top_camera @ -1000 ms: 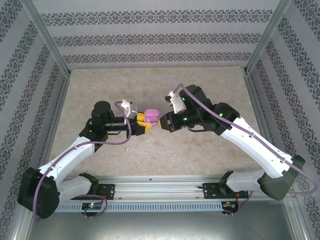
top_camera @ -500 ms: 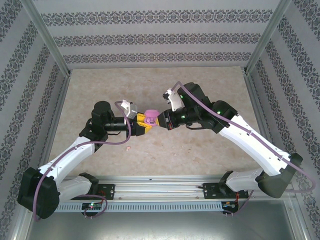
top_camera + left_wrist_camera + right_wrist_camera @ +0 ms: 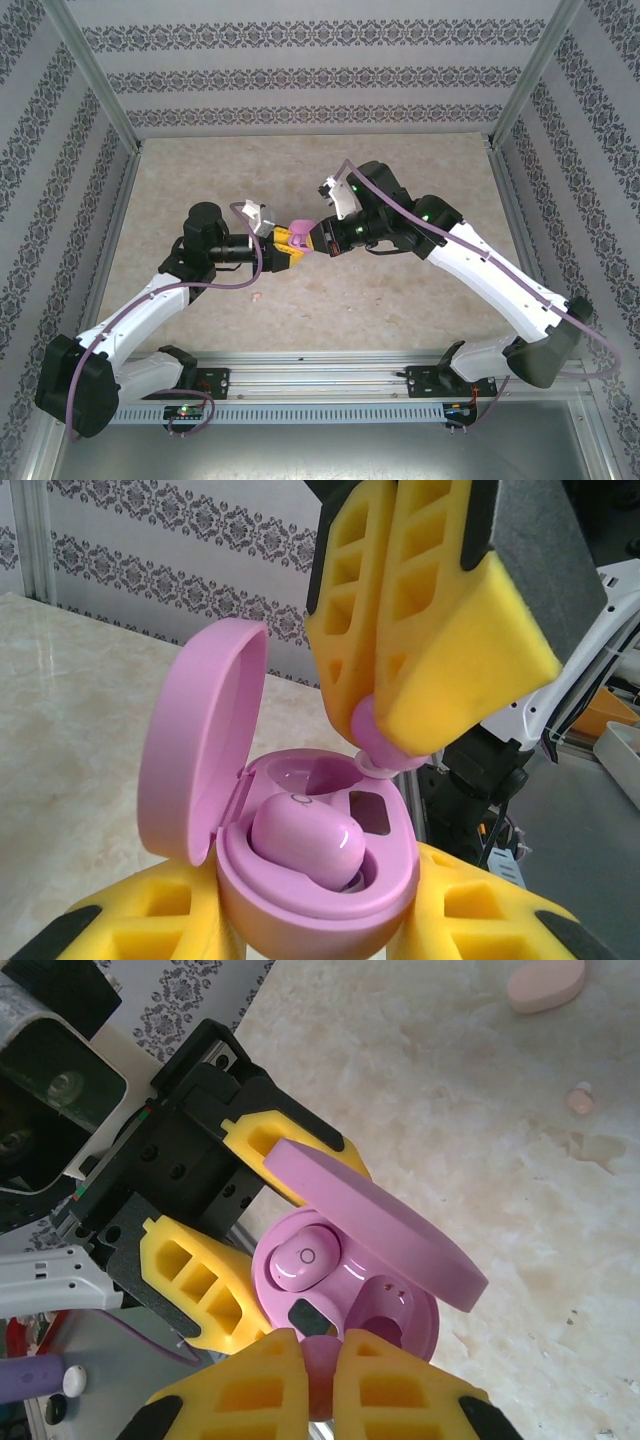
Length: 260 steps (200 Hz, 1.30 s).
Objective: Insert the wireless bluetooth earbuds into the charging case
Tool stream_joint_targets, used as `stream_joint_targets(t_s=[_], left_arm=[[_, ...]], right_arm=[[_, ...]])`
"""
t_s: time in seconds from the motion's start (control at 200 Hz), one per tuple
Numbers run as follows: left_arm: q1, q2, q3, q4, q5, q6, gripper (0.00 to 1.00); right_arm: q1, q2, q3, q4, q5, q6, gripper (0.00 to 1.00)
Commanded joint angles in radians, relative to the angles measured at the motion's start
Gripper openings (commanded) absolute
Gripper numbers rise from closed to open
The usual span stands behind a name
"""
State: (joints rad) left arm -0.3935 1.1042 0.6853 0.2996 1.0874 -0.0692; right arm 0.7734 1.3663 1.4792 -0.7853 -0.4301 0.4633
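Mid-frame over the table (image 3: 400, 300), the left gripper (image 3: 320, 920) clamps the open case (image 3: 200, 750). The right gripper (image 3: 315, 1365) pinches a bud (image 3: 372, 730) just above the empty socket, beside the seated bud (image 3: 305, 840). Lower it straight and aligned; release only once it sits flush.
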Motion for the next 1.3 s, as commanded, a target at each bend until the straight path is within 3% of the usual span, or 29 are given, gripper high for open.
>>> stream_joint_targets(t_s=[0.0,0.794,1.294], left_arm=[[-0.016,-0.004,0.027,0.03,0.026,-0.007,0.25],[-0.016,0.009,0.044,0.022,0.019,0.011,0.25],[-0.016,-0.022,0.031,0.004,0.006,0.016,0.25]], right_arm=[[-0.016,0.017,0.027,0.031,-0.023,-0.022,0.08],[-0.048,0.025,-0.027,0.012,-0.046,-0.026,0.14],[-0.048,0.046,0.008,-0.011,-0.05,-0.03,0.36]])
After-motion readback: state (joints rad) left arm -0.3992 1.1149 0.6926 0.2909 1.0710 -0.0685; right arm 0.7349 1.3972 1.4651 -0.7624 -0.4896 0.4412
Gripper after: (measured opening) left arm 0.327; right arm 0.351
